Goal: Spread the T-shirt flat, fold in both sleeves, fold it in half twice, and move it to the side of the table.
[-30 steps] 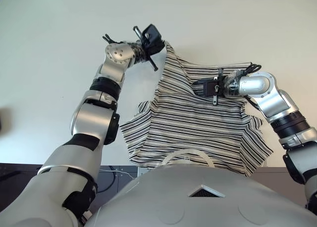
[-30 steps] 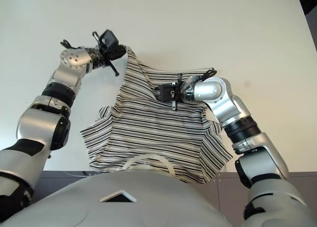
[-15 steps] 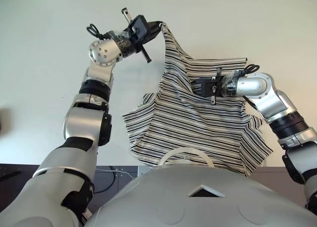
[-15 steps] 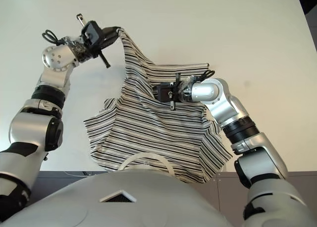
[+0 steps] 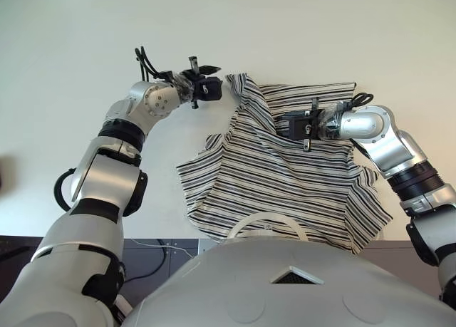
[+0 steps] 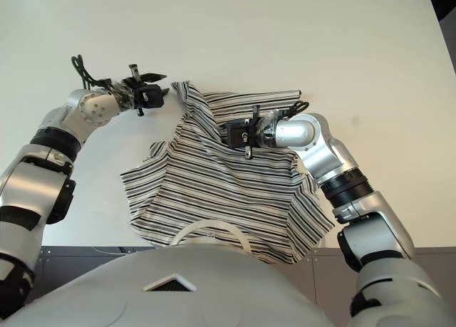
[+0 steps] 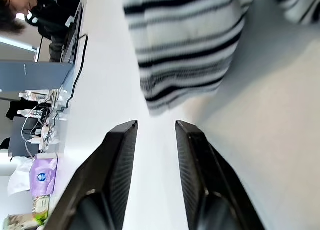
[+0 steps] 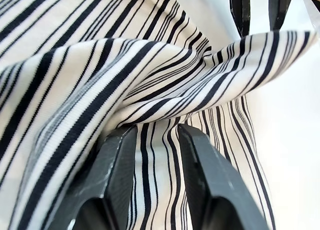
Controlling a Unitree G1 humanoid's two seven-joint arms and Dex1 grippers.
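Observation:
The black-and-white striped T-shirt point(image 5: 285, 184) lies crumpled on the white table point(image 5: 71, 42), its near part hanging over the front edge. My left gripper point(image 5: 217, 79) is open just left of the shirt's far-left corner point(image 5: 239, 81), nothing between its fingers point(image 7: 120, 155). That corner point(image 7: 190, 49) lies a short way past the fingertips. My right gripper point(image 5: 283, 125) rests on the shirt's upper middle, part open at a raised fold of striped cloth point(image 8: 165, 79).
Bare tabletop stretches to the left, far side and right of the shirt. The table's front edge point(image 5: 71, 236) runs just below the shirt. Cables and small items point(image 7: 40, 135) lie beyond the table's side edge in the left wrist view.
My left gripper turned and let go of the shirt's corner, which dropped onto the table. The right arm stayed where it was.

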